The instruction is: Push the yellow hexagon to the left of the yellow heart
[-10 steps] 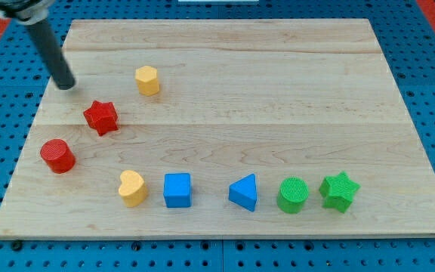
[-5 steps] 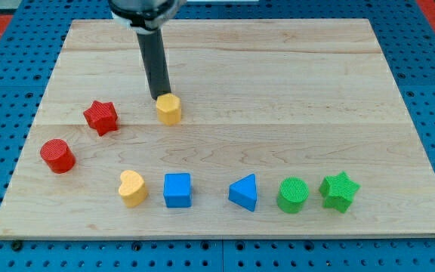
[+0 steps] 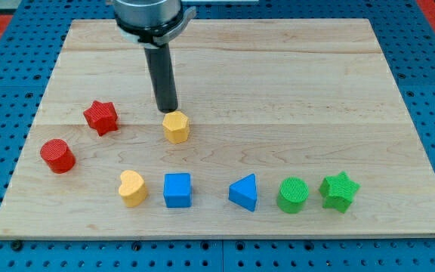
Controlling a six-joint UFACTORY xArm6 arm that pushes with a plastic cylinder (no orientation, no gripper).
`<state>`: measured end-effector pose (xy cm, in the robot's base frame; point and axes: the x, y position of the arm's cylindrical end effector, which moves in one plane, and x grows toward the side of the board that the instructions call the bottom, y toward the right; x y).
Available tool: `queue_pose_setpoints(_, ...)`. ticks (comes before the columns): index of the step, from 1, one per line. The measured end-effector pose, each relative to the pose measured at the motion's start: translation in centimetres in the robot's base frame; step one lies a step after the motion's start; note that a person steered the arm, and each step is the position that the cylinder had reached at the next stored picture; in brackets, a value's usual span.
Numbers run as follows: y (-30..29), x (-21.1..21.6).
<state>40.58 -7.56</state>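
Note:
The yellow hexagon [image 3: 176, 127] sits left of the board's middle. The yellow heart [image 3: 132, 187] lies below it and to its left, near the view's bottom. My tip [image 3: 168, 109] stands just above the hexagon, at its upper left edge, touching it or nearly so. The rod rises from there to the view's top.
A red star [image 3: 100, 117] and a red cylinder [image 3: 57, 156] lie at the view's left. Right of the heart runs a row: blue cube [image 3: 177, 190], blue triangle [image 3: 244, 193], green cylinder [image 3: 293, 195], green star [image 3: 339, 190]. The wooden board [image 3: 293, 83] lies on blue pegboard.
My tip swept from the board's upper left over to the yellow hexagon. The hexagon has slid down and to the right, away from the red star.

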Motion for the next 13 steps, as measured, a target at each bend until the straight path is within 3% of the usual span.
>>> queue_pose_setpoints(1, 1.3, 1.4)
queue_pose_setpoints(2, -0.4, 4.8)
queue_pose_setpoints(3, -1.5, 5.5)
queue_pose_setpoints(5, 3.8, 5.5)
queue_pose_setpoints(6, 5.3, 7.7)
queue_pose_setpoints(10, -4.8, 7.8)
queue_pose_setpoints(13, -5.2, 9.2)
